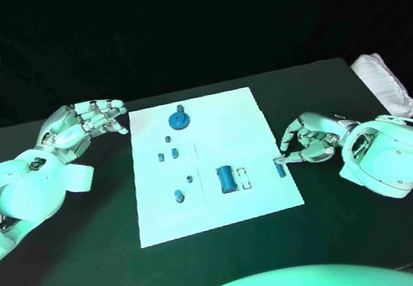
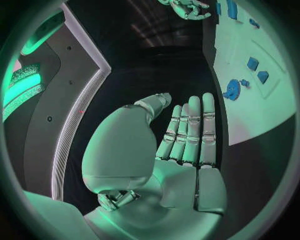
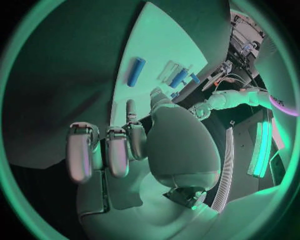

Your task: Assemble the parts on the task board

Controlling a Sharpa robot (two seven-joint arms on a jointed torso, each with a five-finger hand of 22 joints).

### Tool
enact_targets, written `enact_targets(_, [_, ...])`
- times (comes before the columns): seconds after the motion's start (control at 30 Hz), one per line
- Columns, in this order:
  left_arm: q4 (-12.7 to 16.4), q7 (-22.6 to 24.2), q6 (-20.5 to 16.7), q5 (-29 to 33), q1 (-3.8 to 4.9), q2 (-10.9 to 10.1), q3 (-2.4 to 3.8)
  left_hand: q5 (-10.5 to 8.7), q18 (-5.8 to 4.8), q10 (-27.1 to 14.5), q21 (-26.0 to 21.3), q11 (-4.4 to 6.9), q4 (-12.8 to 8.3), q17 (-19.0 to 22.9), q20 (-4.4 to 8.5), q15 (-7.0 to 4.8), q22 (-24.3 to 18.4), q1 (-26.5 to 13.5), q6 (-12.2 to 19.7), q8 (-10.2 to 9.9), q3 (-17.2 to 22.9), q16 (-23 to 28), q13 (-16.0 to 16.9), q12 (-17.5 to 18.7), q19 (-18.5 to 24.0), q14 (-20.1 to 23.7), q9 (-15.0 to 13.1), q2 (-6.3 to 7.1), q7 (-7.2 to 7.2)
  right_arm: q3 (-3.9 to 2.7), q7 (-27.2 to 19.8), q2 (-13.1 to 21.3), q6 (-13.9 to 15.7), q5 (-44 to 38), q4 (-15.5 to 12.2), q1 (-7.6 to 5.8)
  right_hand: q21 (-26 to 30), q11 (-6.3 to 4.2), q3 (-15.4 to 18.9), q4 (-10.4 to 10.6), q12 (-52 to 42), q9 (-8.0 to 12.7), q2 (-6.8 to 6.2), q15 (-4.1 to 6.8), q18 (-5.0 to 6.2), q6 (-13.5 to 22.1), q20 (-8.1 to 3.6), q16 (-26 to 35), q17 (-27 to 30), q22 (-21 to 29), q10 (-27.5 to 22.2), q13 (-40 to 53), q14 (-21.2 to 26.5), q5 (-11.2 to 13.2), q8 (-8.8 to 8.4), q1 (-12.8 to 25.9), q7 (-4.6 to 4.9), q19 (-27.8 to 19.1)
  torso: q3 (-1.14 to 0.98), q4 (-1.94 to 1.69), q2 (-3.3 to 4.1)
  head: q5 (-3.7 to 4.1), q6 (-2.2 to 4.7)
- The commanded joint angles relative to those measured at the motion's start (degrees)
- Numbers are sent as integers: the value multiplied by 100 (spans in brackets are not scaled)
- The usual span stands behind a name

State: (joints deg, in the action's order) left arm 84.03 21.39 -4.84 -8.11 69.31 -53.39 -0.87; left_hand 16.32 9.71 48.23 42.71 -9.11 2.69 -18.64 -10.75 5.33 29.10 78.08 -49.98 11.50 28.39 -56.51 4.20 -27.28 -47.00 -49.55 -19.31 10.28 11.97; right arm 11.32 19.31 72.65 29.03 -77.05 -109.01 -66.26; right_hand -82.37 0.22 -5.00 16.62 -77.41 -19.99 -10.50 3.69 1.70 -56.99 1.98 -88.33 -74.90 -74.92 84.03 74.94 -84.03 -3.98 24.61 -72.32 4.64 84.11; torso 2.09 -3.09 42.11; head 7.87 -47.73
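Blue slim peg lies at the task board's right edge, near the right hand's curled fingertips, long axis along that edge; left hand, spread and empty, sits well apart.

We list one flat black table with a matte top, running under everything in the head view. We also list one folded white cloth, ribbed in texture, lying on the table near its far right corner, well apart from the white plate.
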Motion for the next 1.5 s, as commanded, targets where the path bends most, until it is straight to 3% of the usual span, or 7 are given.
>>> enact_targets(0.03, [7,36,79,18,1,17,2,6,70,-43,-31,-2,32,-10,-9,11,-5,-20,32,-6,-11,30,-4,4,-36,10,6,-43,7,17,366,-29,-168,-384,8,57,30,7,27,22,24,-10,-4,-11,-20,-50,36,30,-1132,-1304,21,801,-511,25,18,105,3,444,2,-8,1,13,1])
enact_targets(0.6, [8,38,87,18,-1,7,0,6,70,-43,-31,-2,32,-10,-9,11,-5,-20,32,-6,-11,30,-4,4,-36,10,6,-43,7,37,685,-337,-338,-605,158,286,4,-14,10,9,1,-22,40,4,-25,-112,29,25,-1144,-1310,37,815,-514,-5,48,160,-23,450,1,-11,13,-1,-13])
enact_targets(0.8, [8,36,96,18,-1,5,0,7,71,-46,-43,-2,42,-13,-10,11,-13,-21,30,-3,-10,28,-3,-1,-42,11,5,-50,7,38,741,-484,-414,-672,204,361,-20,-54,-212,-52,-12,-27,132,41,-30,-169,0,23,-1154,-1318,54,825,-517,-154,76,-187,-63,458,3,-25,10,-3,-54])
enact_targets(0.9, [2,33,97,18,-2,2,-1,7,71,-46,-43,-2,42,-13,-10,11,-13,-21,30,-3,-10,28,-3,-1,-42,11,5,-50,7,38,810,-518,-506,-776,225,393,-107,-111,-695,-273,-42,-9,237,95,-46,-235,-49,-9,-1215,-1341,68,846,-532,-486,81,-778,-123,476,2,-20,5,-40,-66])
enact_targets(1.1, [3,25,103,18,-3,0,-2,7,71,-46,-43,-2,42,-13,-10,11,-13,-21,30,-3,-10,28,-3,-1,-42,11,5,-50,7,37,907,-556,-591,-891,259,414,-145,-130,-1817,-463,-21,-12,-109,113,-55,-306,-78,-23,-1247,-1354,74,850,-538,-1789,137,-816,-137,485,8,-7,7,-25,-57])
enact_targets(1.3, [2,14,111,18,-3,1,-3,15,73,-53,-53,-1,46,-17,-7,9,-20,0,30,-1,11,28,-3,-7,-53,14,6,-81,6,37,952,-592,-495,-930,260,421,-162,-128,-2374,-693,-10,-123,-224,108,-59,-232,-73,-25,-1257,-1359,89,851,-540,-1920,277,-531,-133,489,10,-18,-1,-1,-58])
enact_targets(1.5, [2,7,115,18,-4,-1,-4,15,76,-59,-52,0,11,-20,3,1,-18,65,29,3,43,34,-3,-13,-67,23,6,-94,5,37,950,-605,-308,-883,217,422,-189,-133,-2505,-740,-32,-160,-247,111,-63,-210,-75,-34,-1273,-1365,108,864,-544,-1955,324,-364,-140,494,12,-23,3,0,-59])
